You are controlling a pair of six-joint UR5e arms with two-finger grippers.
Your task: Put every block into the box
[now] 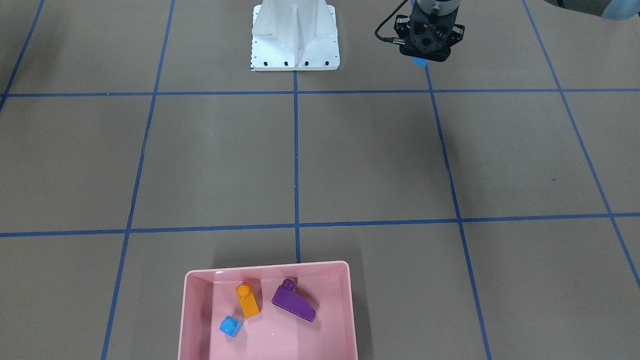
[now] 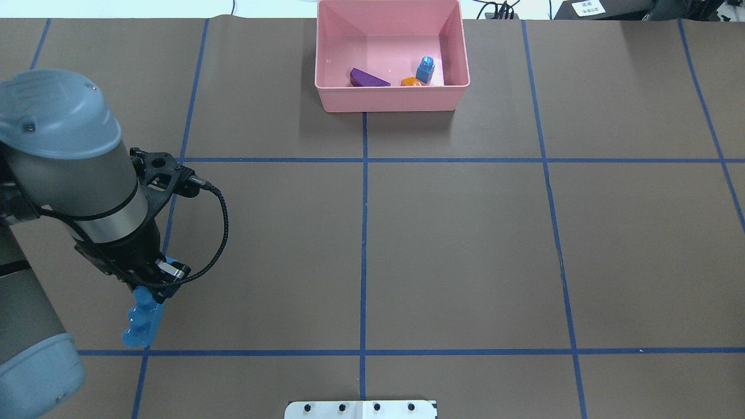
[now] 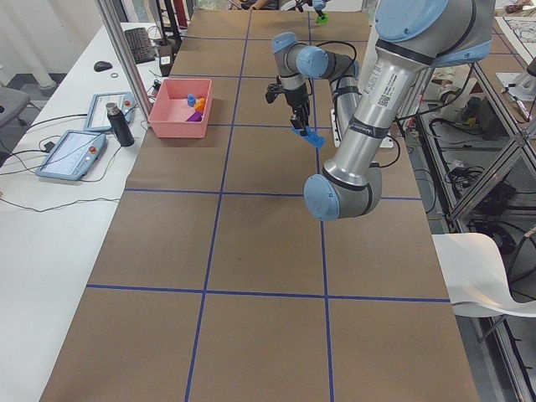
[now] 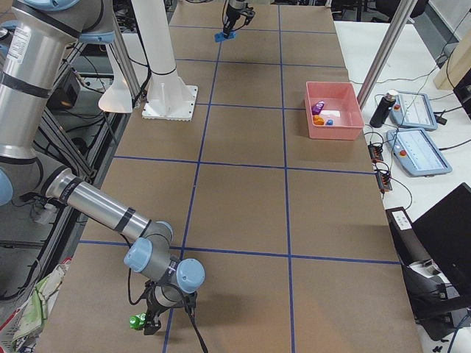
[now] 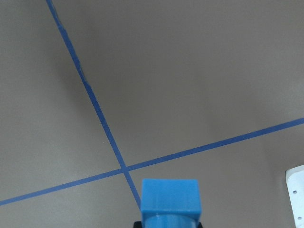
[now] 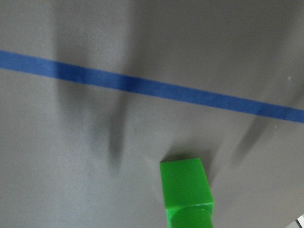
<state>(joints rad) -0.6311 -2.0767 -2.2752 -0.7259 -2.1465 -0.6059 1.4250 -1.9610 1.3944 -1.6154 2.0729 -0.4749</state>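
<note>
The pink box (image 1: pixel 186 305) holds the orange sloped block (image 1: pixel 247 300), the purple wedge (image 1: pixel 294 301) and the blue one-stud cube (image 1: pixel 230 326). In the overhead view the box (image 2: pixel 387 98) stands at the far middle of the table. My left gripper (image 2: pixel 152 291) is shut on the long blue bar (image 2: pixel 141 323), held above the mat at the near left; the bar's end (image 5: pixel 171 199) fills the bottom of the left wrist view. A green block (image 6: pixel 186 190) shows low in the right wrist view. My right gripper (image 4: pixel 152 323) hangs right beside that green block (image 4: pixel 136 321); I cannot tell its state.
The white pedestal base (image 1: pixel 295 37) stands on the robot's side at the middle. Blue tape lines (image 2: pixel 364 233) divide the brown mat into squares. A side table beyond the box carries tablets (image 3: pixel 74 155) and a dark bottle (image 3: pixel 115 124).
</note>
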